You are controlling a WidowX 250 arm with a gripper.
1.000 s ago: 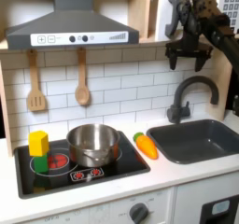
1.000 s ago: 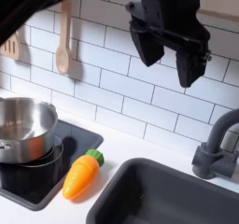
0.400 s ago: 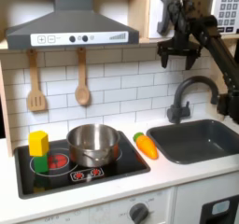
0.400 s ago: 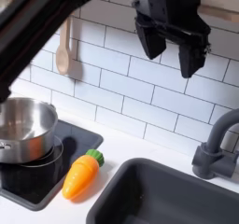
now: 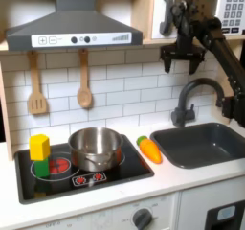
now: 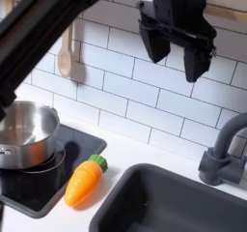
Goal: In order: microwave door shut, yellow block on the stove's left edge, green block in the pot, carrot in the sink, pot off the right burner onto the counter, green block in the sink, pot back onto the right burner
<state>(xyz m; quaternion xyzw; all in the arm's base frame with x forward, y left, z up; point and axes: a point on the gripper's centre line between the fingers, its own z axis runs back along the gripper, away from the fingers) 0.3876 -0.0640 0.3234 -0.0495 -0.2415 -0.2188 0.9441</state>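
Observation:
High up beside the microwave [image 5: 205,8], my gripper [image 5: 180,60] hangs open with nothing between its fingers; it also shows open in front of the tiled wall [image 6: 175,50]. The microwave door [image 5: 167,11] looks shut just above the gripper. At the stove's left in the first exterior view, the yellow block [image 5: 39,146] sits on the green block [image 5: 40,166]. The steel pot [image 5: 96,148] [image 6: 21,134] stands on the stove. Between stove and sink [image 5: 230,155] [image 6: 116,209] lies the carrot [image 5: 150,149] [image 6: 84,181] on the counter.
A black faucet [image 5: 190,99] [image 6: 225,155] rises behind the sink. A wooden spatula [image 5: 36,85] and spoon [image 5: 84,80] [image 6: 66,43] hang on the tiled wall under the range hood [image 5: 72,28]. My arm runs down along the first exterior view's right edge.
In the first exterior view my gripper has shifted left and slightly down, towards the microwave door. Blocks, pot and carrot have not moved.

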